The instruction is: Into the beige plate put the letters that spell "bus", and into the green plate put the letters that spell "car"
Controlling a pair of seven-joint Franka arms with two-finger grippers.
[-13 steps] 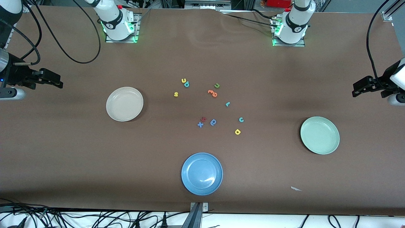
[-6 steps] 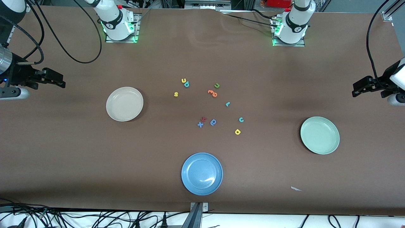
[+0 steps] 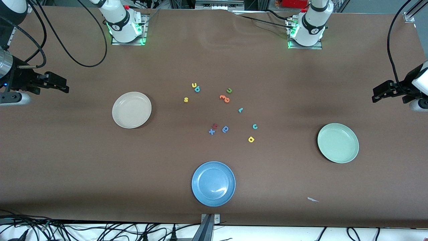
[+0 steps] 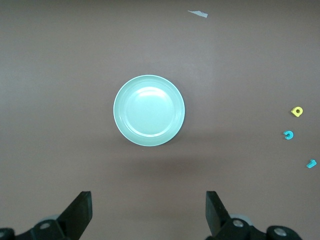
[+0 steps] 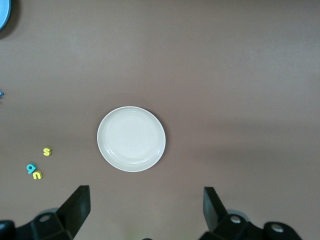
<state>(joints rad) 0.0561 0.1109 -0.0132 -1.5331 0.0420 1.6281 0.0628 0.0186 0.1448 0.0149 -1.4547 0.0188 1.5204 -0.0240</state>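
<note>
fingers of the left gripper (image 4: 147,212) stand spread wide with nothing between them, up over the table (image 3: 67,167) at the left arm's end, with the green plate (image 3: 338,143) nearer the front camera than the spot below it. fingers of the right gripper (image 5: 145,210) are spread just as wide and empty, up over the right arm's end, near the beige plate (image 3: 131,110). both arms wait.

both plates hold nothing. between them the letters lie loose on the table. the yellow "u" (image 3: 194,85) and teal "b" (image 3: 197,89) touch, with the yellow "s" (image 3: 186,99) close by, all toward the beige plate. the thin teal "r" (image 3: 240,109), teal "c" (image 3: 254,126) and yellow "a" (image 3: 251,139) lie toward the green plate, apart from one another. among them sit a green "u" (image 3: 229,90), orange letters (image 3: 225,98), a blue rounded letter (image 3: 225,129), a blue "x" (image 3: 211,132) and a red letter (image 3: 215,126). nearest the front camera sits a blue plate (image 3: 213,183).
</note>
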